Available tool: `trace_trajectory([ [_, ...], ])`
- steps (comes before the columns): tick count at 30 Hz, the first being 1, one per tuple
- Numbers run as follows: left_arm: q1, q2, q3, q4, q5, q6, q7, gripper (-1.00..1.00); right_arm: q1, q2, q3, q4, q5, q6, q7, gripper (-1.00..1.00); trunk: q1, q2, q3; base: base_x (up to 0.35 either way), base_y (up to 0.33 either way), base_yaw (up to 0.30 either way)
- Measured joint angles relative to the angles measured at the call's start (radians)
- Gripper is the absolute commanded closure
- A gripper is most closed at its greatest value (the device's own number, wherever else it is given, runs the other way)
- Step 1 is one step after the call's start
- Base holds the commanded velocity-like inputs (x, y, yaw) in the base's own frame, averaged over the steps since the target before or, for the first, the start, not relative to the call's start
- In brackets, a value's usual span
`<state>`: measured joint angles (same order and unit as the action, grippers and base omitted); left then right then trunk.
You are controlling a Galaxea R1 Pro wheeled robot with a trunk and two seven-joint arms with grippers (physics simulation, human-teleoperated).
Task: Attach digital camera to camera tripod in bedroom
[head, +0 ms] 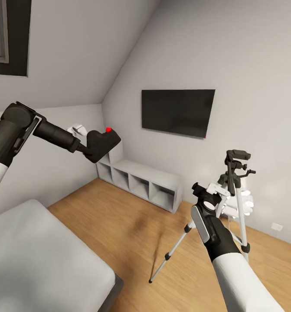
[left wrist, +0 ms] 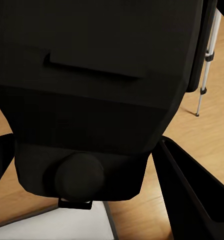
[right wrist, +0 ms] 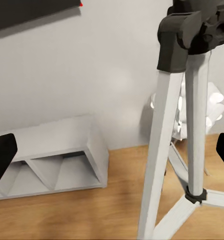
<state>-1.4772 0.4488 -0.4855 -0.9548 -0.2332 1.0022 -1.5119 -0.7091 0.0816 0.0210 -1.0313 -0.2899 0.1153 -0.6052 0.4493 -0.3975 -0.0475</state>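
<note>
I have the camera [head: 102,143] clamped in my left gripper [head: 89,149], held high out in front of me with its red dot on top. In the left wrist view the camera body [left wrist: 91,95] sits between the two fingers [left wrist: 192,195], which close against its sides.

The tripod [head: 232,190] stands on the wood floor off to the right of that gripper and somewhat lower, well apart from it, with its black head [head: 237,157] at the top. Its long axis runs upright, legs splayed below, so I judge the camera has to travel across to the right and settle down onto that head from above.

My right gripper [head: 206,193] is the nearer one: it hangs just beside the tripod's upper legs. In the right wrist view the silver leg [right wrist: 159,150] and the black joint [right wrist: 179,40] rise straight ahead between its fingertips [right wrist: 1,160], which stand wide apart with nothing in them. I judge it is placed to steady the tripod while the left arm brings the camera over.
</note>
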Motion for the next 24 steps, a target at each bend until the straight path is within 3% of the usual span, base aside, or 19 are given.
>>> trace_trajectory([
  [7,0.000,0.000,-0.005,-0.001,0.000,0.001,0.000,1.00,0.000,0.000,0.001,-0.001,-0.043,0.000,0.000,-1.00,0.000,0.000,0.000,0.009,0.000,0.000],
  [16,0.000,0.000,-0.002,-0.001,0.000,0.001,0.000,1.00,0.000,0.000,0.001,-0.001,-0.056,0.000,-0.001,-1.00,0.000,0.000,0.000,0.042,0.000,0.000],
  [24,0.000,-0.002,-0.001,-0.001,0.000,0.001,0.000,1.00,0.000,-0.001,0.003,0.000,-0.139,0.004,-0.098,-1.00,0.000,0.000,-0.001,0.118,0.000,0.000],
])
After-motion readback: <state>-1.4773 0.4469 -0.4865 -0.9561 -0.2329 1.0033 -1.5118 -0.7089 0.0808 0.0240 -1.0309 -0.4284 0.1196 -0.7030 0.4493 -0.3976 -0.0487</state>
